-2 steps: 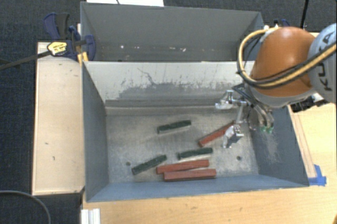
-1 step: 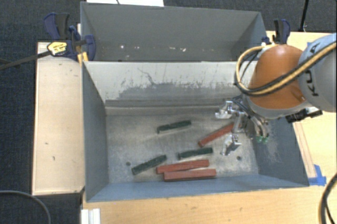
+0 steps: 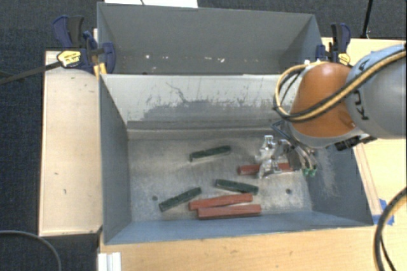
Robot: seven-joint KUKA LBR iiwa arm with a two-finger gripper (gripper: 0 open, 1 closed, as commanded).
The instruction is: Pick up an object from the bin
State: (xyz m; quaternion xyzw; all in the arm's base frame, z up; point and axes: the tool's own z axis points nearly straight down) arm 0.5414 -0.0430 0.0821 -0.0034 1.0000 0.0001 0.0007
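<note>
The bin (image 3: pixel 114 155) was dull grey, its back wall streaked with paler scratches. The rear stick (image 3: pixel 210 153), the middle stick (image 3: pixel 236 186) and the front-left stick (image 3: pixel 180 199) were dark green. The two front bars (image 3: pixel 220 201) and the bar by the arm (image 3: pixel 249 169) were reddish brown. The arm's cover (image 3: pixel 321 104) was glossy orange.

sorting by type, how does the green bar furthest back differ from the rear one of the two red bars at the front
The green bar is dark green, the red bar brownish red. The red bar looks longer. The green bar lies alone; the red bar lies against a second red bar. Both are slim, straight and lie flat on the bin floor.
</note>
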